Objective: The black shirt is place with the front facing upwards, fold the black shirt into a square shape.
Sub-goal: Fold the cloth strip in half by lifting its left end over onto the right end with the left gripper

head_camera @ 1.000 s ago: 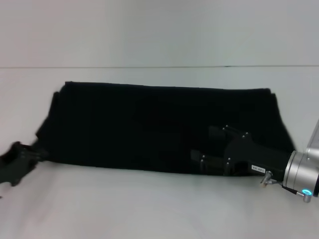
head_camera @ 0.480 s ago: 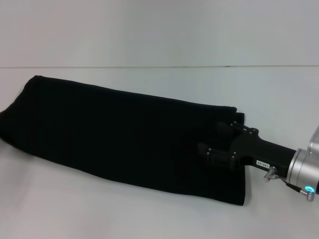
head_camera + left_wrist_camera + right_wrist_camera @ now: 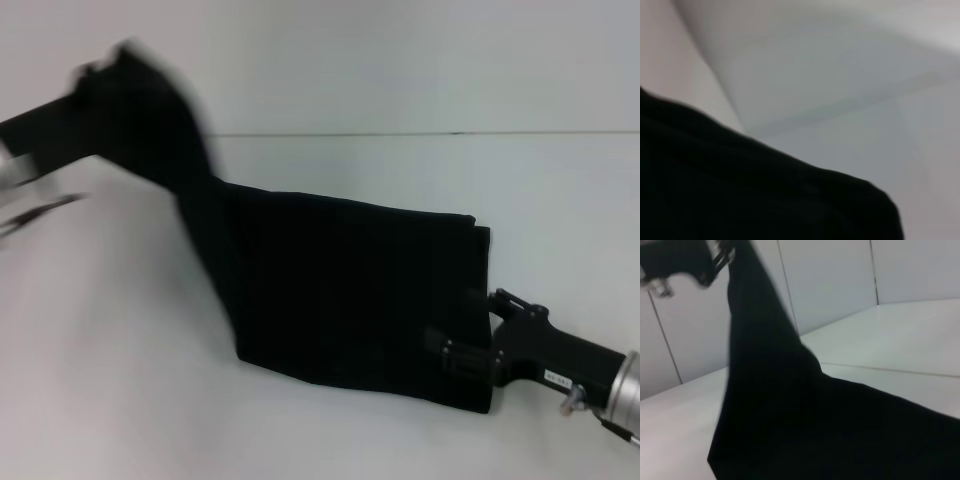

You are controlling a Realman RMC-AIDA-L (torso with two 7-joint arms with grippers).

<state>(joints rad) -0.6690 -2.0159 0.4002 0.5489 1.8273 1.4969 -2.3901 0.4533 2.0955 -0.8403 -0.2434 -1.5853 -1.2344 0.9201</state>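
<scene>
The black shirt lies folded into a long band on the white table. No letters show on it. My left gripper is shut on the shirt's left end and holds it high above the table at the far left, so the cloth slopes down to the right. My right gripper rests at the shirt's near right corner with its fingers apart, one over the cloth and one beside its edge. The right wrist view shows the shirt rising to the left gripper. Black cloth fills the lower part of the left wrist view.
The table's back edge meets a plain pale wall. Bare table shows to the left, in front and to the right of the shirt.
My left gripper has lifted the shirt's left end from table level to high above it and carried it rightward. The right gripper has slid down to the shirt's near right corner.
</scene>
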